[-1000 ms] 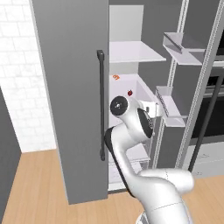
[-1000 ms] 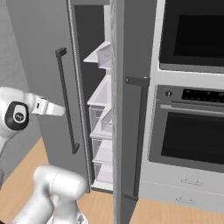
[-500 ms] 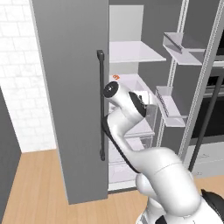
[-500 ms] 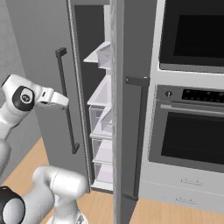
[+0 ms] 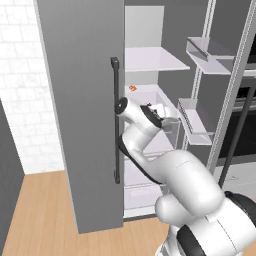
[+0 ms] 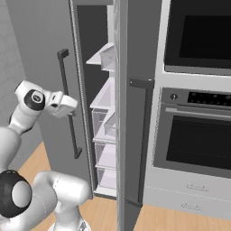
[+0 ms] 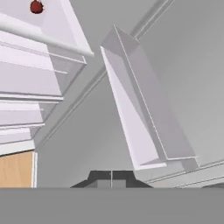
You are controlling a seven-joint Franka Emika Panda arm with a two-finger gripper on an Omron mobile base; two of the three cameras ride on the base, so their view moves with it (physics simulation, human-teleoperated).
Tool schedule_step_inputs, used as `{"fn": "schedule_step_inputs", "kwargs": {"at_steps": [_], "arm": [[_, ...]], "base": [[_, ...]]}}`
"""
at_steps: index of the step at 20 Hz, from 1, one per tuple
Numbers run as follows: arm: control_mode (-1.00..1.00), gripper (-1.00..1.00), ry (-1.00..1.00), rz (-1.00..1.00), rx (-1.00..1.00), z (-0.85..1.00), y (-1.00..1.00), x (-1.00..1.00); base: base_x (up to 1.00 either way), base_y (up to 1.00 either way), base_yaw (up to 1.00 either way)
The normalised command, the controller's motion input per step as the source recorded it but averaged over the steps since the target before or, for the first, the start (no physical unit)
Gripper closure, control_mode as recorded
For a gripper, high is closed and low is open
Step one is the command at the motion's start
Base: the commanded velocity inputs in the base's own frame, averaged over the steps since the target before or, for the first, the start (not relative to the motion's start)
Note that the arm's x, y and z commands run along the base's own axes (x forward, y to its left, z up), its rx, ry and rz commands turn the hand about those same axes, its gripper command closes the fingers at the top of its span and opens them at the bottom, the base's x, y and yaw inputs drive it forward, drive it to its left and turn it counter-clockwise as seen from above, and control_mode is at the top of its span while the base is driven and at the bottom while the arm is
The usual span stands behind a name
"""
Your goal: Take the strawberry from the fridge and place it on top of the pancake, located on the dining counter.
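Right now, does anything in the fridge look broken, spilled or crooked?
Nothing stands out. The fridge stands open, its shelves look level and clean, and the strawberry sits on a shelf. The gripper is shut, holding nothing.

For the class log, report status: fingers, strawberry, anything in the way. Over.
Fingers shut, empty, inside open fridge. Strawberry on white shelf, untouched. Door bin juts beside the approach.

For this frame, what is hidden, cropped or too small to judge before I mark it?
- Tiny red strawberry in the hand view: too small to judge how it sits on the white shelf.
- Small orange food piece in the left base view: too small to identify.
- Tall grey fridge: its closed left door hides the left part of the shelves in the left base view.
- Two-finger gripper: fingertips together; nothing visible between them.
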Motion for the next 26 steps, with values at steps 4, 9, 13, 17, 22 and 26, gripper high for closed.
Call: {"fn": "schedule_step_inputs", "kwargs": {"at_steps": [4,9,13,17,22,26], "arm": [[-1.00,1.00,0.12,0.02,-0.08,-0.32,-0.52,0.24],[-1.00,1.00,0.14,0.01,-0.06,-0.22,-0.48,0.27],[-1.00,1.00,0.10,0.01,-0.05,-0.16,-0.56,0.12],[-1.00,1.00,0.07,0.01,-0.03,-0.13,-0.66,0.18],[-1.00,1.00,0.04,0.01,-0.04,-0.18,-0.56,0.09],[-1.00,1.00,0.10,0.00,-0.06,-0.25,-0.43,0.16]], "base": [[0.00,0.00,0.00],[0.00,0.00,0.00],[0.00,0.00,0.00],[0.00,0.00,0.00],[0.00,0.00,0.00],[0.00,0.00,0.00]]}}
